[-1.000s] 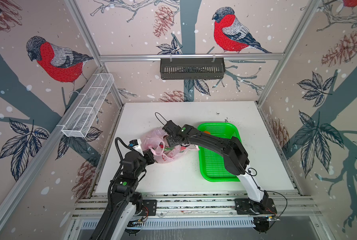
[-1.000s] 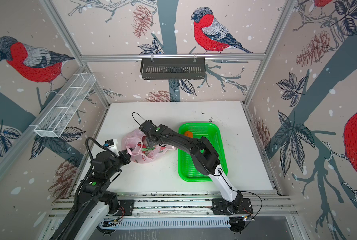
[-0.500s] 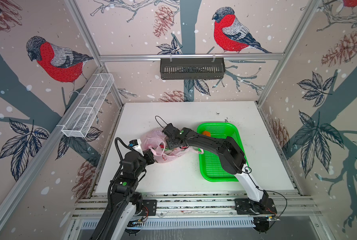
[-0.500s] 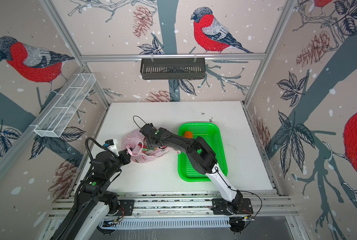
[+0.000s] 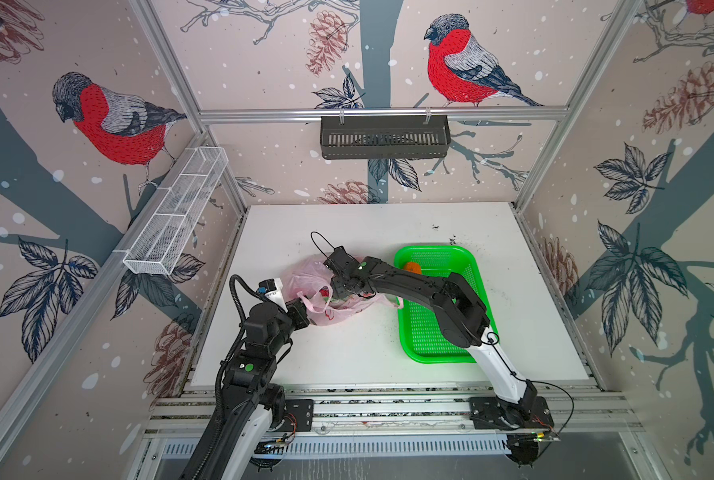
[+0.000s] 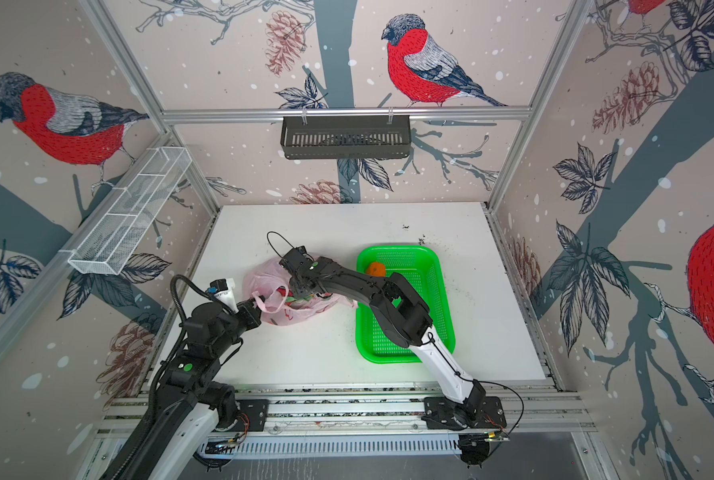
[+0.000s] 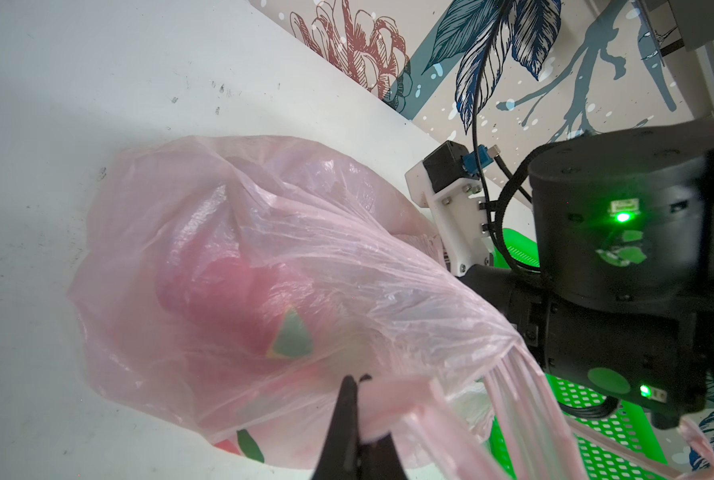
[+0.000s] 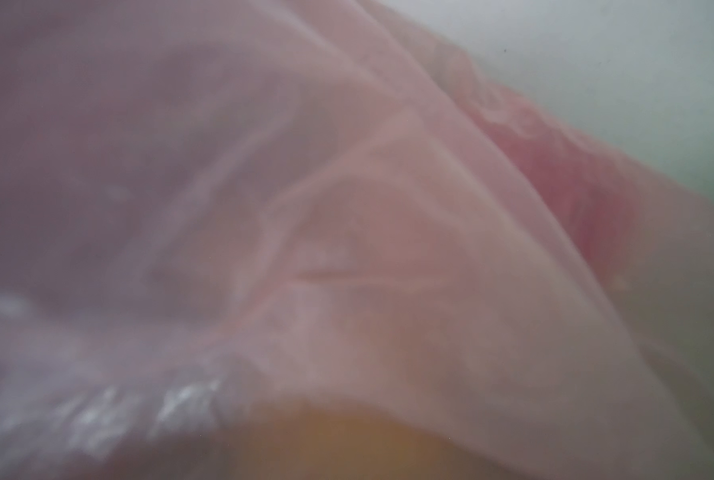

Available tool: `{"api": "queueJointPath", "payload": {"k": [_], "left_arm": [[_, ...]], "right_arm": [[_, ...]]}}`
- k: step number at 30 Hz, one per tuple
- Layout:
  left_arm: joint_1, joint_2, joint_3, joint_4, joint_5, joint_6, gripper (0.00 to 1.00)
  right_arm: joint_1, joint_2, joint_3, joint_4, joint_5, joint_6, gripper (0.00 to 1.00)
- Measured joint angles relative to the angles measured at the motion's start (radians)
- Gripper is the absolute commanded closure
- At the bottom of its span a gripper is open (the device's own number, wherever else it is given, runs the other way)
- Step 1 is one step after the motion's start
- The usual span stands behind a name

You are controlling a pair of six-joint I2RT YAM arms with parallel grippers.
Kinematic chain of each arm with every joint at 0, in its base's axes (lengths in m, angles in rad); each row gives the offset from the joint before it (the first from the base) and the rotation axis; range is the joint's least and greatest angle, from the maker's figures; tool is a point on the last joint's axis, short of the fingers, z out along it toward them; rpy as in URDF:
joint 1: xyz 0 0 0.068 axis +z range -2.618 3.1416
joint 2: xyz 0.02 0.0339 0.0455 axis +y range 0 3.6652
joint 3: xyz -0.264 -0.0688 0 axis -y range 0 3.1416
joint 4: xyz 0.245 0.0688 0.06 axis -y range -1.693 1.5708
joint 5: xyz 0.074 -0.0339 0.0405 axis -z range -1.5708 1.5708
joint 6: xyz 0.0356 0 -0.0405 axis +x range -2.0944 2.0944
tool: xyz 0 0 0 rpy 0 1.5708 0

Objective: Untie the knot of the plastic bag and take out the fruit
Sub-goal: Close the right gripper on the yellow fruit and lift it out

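Pinched tight, the jaws of the left gripper (image 7: 361, 399) hold a pale pink band at the rim of the plastic bag (image 7: 222, 232). Just beside it is a loop handle (image 7: 526, 419), whose strips fan out from the gathered plastic. In both top views that gripper (image 5: 303, 309) sits at the bag's near left edge.

The right gripper (image 5: 340, 286) reaches across from the right and dips into the bag's mouth. Its fingertips are buried among the folds, so it cannot be told whether its jaws stand wide or narrow (the right wrist view gives only blurred pink plastic close to the lens, with a yellow-orange blur (image 8: 326, 449) under it).

The bag lies slumped on the white table (image 5: 347, 357), left of centre and just beside the green tray (image 5: 426, 336). Through the plastic, the left wrist view shows a magenta dragon fruit (image 7: 222, 291) with a green-tipped scale. One orange (image 5: 412, 268) lies in the far end of the tray, partly hidden behind the right arm.
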Motion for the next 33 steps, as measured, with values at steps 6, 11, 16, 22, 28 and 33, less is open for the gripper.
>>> {"api": "queueJointPath", "payload": {"k": [6,11,16,22,28,33], "left_arm": [[0.000,0.000,0.000,0.000,0.000,0.000,1.00],[0.000,0.000,0.000,0.000,0.000,0.005,1.00],[0.000,0.000,0.000,0.000,0.000,0.007,1.00],[0.000,0.000,0.000,0.000,0.000,0.007,1.00],[0.000,0.000,0.000,0.000,0.000,0.007,1.00],[0.000,0.000,-0.001,0.000,0.000,0.007,1.00]], "right_arm": [[0.000,0.000,0.020,-0.005,-0.002,0.001,0.07],[0.004,0.000,0.035,-0.007,-0.004,0.003,0.06],[0.010,-0.001,0.054,-0.008,-0.007,0.003,0.05],[0.015,-0.002,0.068,-0.009,-0.008,0.003,0.05],[0.017,-0.002,0.074,-0.019,-0.008,0.003,0.05],[0.024,0.008,0.108,-0.048,-0.006,0.000,0.04]]}}
